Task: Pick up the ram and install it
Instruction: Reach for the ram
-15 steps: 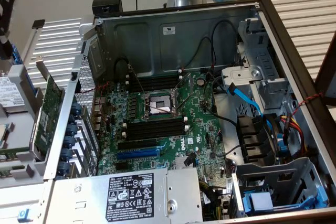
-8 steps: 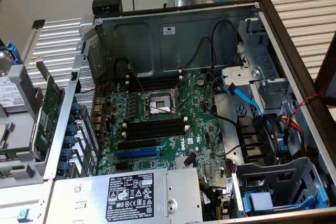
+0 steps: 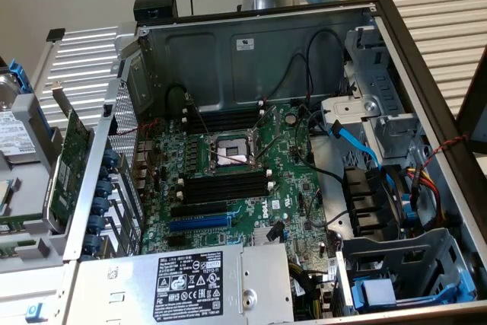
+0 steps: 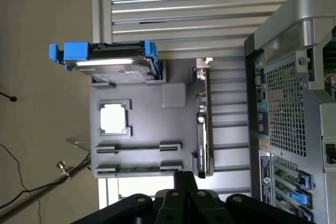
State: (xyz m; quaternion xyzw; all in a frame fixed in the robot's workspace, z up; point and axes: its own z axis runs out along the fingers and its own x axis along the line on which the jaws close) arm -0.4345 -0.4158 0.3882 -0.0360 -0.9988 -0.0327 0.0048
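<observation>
Find the ram edge-up in the gray tray, clipped between two small holders, in the row nearest the claw. Read the claw as fully shut, fingers pressed together, gripping nothing, poised just beside one end of the ram. Note on the same tray the CPU, the hard drive and the expansion card, the card on edge by that same ram end.

In the exterior view, place the tray at nine o'clock of the open case. Place the empty black slots at twelve and six o'clock of the CPU socket.

Judge the ram light, stiff, thin and fragile, with chips and contacts not for squeezing. Take hold across the two flat faces at mid-length of the free long edge, clear of the holders. Expect slipping on the smooth board under a weak pinch.
</observation>
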